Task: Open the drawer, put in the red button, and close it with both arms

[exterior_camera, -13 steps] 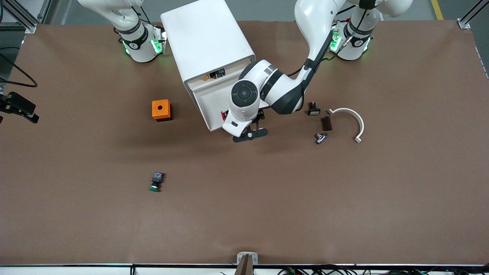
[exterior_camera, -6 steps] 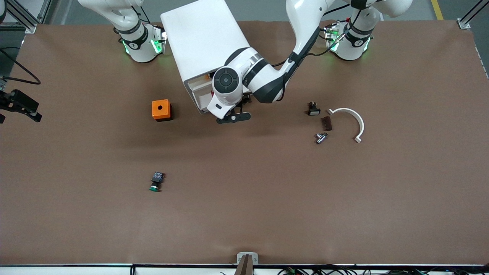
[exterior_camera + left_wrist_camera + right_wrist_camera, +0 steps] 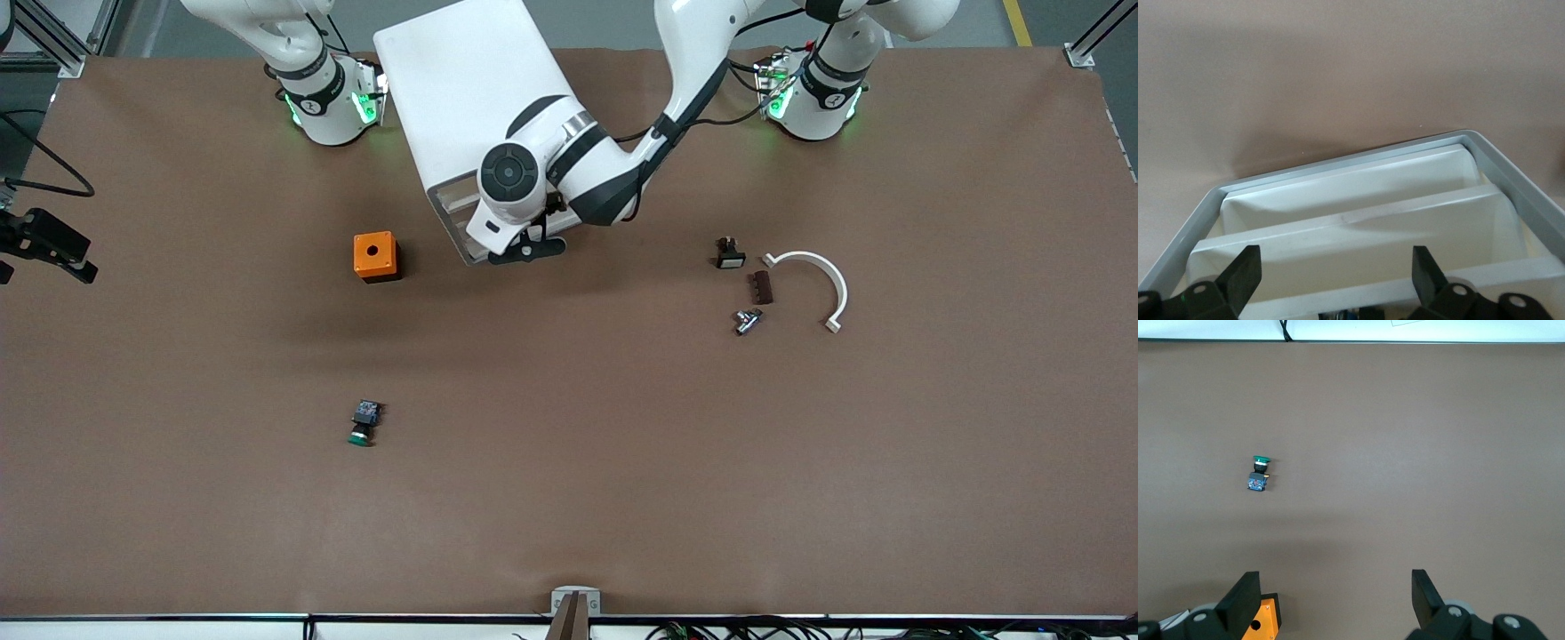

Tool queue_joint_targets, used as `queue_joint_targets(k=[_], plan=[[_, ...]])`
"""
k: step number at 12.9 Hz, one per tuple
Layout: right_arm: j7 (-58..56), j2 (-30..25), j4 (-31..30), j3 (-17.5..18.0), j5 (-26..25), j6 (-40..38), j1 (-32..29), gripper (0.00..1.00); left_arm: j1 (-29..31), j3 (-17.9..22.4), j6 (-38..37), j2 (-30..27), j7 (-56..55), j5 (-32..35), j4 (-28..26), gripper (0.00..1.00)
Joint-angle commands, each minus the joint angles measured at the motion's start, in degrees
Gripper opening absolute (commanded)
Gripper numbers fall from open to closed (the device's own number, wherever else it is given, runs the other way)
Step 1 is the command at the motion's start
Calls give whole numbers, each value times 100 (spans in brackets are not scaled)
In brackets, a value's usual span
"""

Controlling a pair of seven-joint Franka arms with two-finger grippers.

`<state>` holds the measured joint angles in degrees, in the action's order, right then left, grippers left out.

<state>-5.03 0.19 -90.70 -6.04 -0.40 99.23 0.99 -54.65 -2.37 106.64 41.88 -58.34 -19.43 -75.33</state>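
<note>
Green-capped button [image 3: 363,424] lies nearest the front edge of the table [image 3: 569,498], toward the right arm's end; cap points at the front edge, black-blue body just past it. Also seen in the right wrist view [image 3: 1259,473].

Mid-table, toward the left arm's end: a cluster of small parts. A metal fitting [image 3: 747,320], a dark brown block [image 3: 759,287], a small black switch [image 3: 729,254] and a curved white half-ring [image 3: 820,283], all close together, none clearly touching.

Orange box [image 3: 376,256] with a round hole on top sits toward the right arm's end, beside the cabinet's front.

White cabinet [image 3: 471,98] stands against the table's rear edge, between the two bases, its front turned to the camera. Left gripper [image 3: 526,252] is at the cabinet's front, fingers [image 3: 1245,270] spread wide, nothing pinched. In the left wrist view the drawer [image 3: 1358,220] lies directly under those fingers, inside the grey frame; how far in it sits, cannot tell. Red button is not visible in any view.

Right arm waits near its base; right gripper [image 3: 1336,593] over bare table, fingers spread, holding nothing.
</note>
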Motion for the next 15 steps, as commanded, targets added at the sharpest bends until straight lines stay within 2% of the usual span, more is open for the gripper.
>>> queue_joint_targets(k=[1,3,6,8,10,15], plan=[[99,-151,-132,15,13,-36,6,100,-238,-18,-74,4,-11,-61,19,100],[-6,-133,-106,15,5,-71,-11,100,-257,-1,-73,-4,68,27,19,100],[-559,-98,52,-12,22,-80,-55,100,-39,130,-73,-127,68,693,71,100],[-482,-98,44,-3,22,-88,-29,100,531,166,-73,-416,77,1037,89,100],[200,-98,17,6,13,-167,6,100,1155,166,-73,-601,94,1283,80,100],[283,-98,17,-3,22,-229,-11,100,2334,166,-328,-1260,199,1951,63,100]])
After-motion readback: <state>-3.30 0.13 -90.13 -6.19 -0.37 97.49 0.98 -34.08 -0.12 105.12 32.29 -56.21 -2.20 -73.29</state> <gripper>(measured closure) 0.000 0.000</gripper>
